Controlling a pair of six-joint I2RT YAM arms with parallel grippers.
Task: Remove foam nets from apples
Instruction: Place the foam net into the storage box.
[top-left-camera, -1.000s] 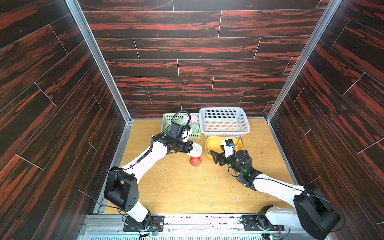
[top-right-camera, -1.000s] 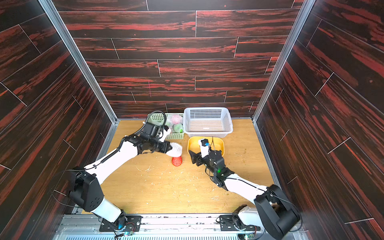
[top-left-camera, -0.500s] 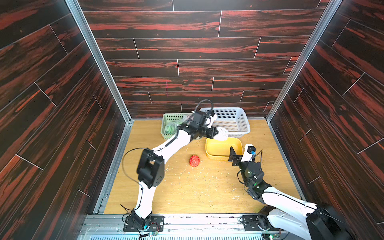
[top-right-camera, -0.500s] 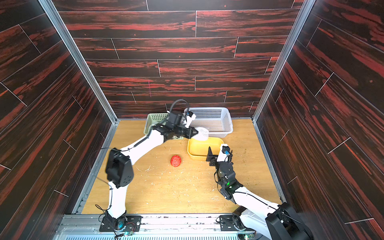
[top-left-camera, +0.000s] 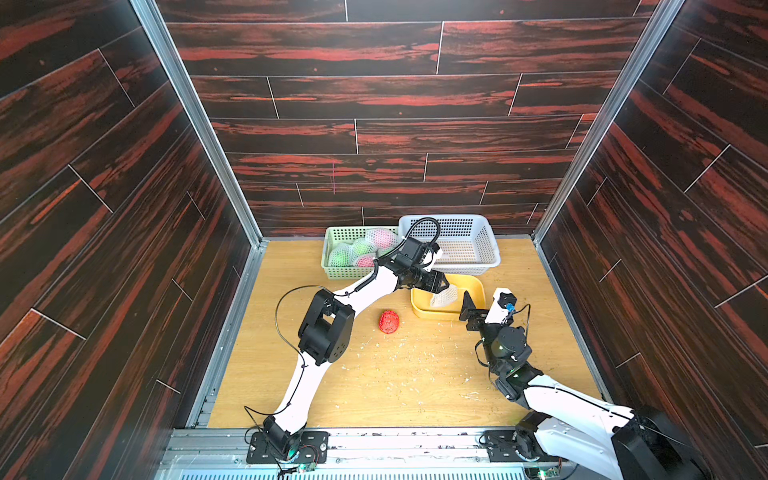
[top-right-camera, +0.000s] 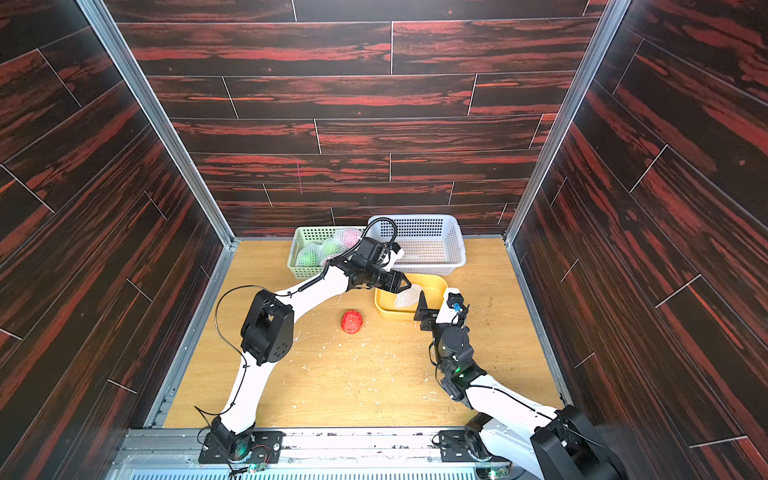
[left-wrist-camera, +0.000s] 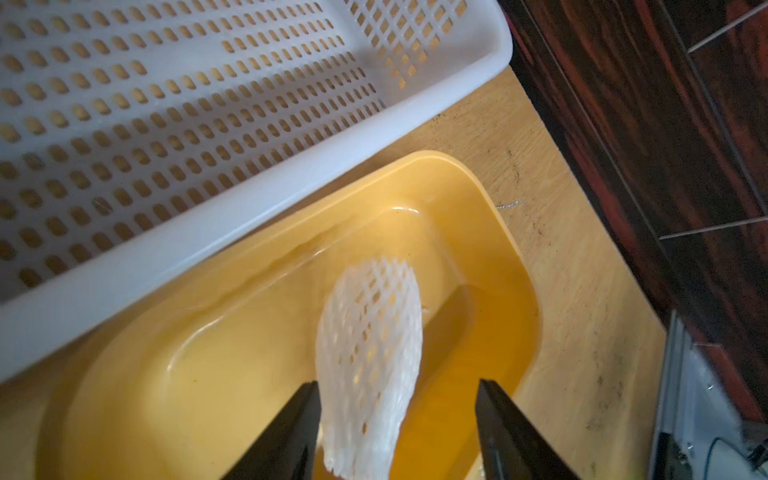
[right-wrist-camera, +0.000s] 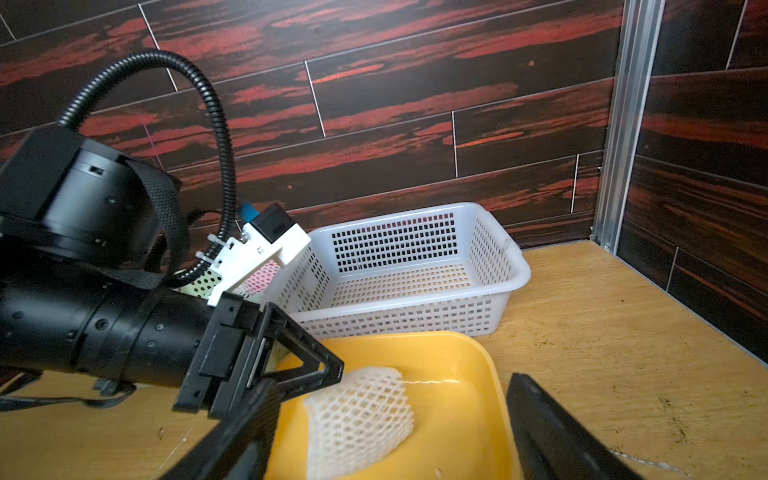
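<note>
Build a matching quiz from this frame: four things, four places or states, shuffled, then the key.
Things
1. foam net
2. bare red apple
3. netted apples
4. right gripper

Places or states
A. in the green basket
B. on the table, outside every container
C. open, at the near side of the yellow tray
D. inside the yellow tray's rim, between the spread jaws of the left gripper

Pairs: 1-D, 2-B, 3-A, 4-C
</note>
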